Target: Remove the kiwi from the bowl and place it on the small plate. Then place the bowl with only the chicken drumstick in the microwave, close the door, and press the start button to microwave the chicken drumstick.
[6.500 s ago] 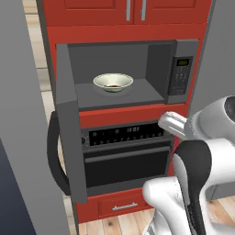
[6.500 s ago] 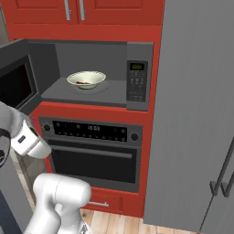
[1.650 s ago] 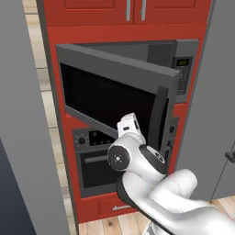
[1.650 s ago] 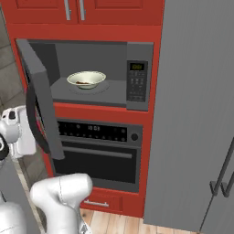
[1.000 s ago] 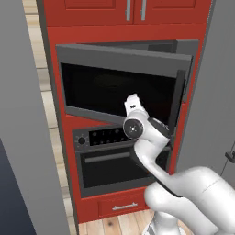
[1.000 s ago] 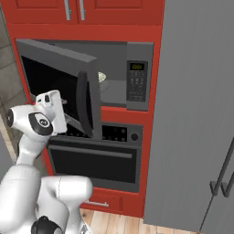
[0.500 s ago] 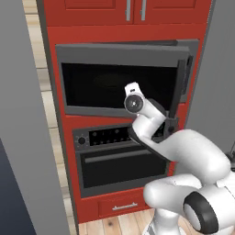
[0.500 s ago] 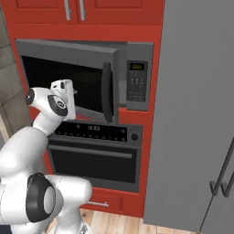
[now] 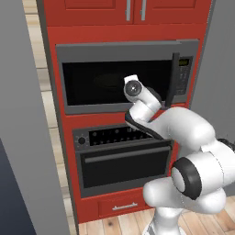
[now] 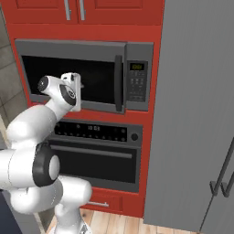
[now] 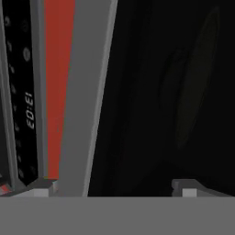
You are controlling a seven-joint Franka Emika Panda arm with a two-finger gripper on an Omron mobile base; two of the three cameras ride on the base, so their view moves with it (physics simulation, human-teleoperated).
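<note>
The microwave door (image 9: 96, 82) stands nearly shut, still slightly ajar, its dark glass (image 10: 96, 77) facing me. My hand (image 9: 133, 88) presses flat against that glass, also seen from the side as the hand (image 10: 72, 91). In the hand view my gripper (image 11: 117, 188) is open, its two fingertips (image 11: 43, 186) wide apart against the door with nothing between them. The bowl (image 11: 193, 82) shows only as a faint pale shape behind the glass. The drumstick, the kiwi and the small plate are out of view. The door handle (image 9: 174, 78) and the control panel (image 10: 137, 82) lie to the right of the hand.
A built-in oven (image 9: 121, 158) with its control strip (image 10: 93, 129) sits under the microwave. Red cabinets (image 9: 133, 9) are above and a drawer (image 9: 121, 206) below. A tall grey fridge (image 10: 201, 114) stands at the right, a grey panel (image 9: 25, 114) at the left.
The microwave door has swung from wide open to nearly shut, my hand reaching it later and pushing it. The bowl is now behind the dark glass.
</note>
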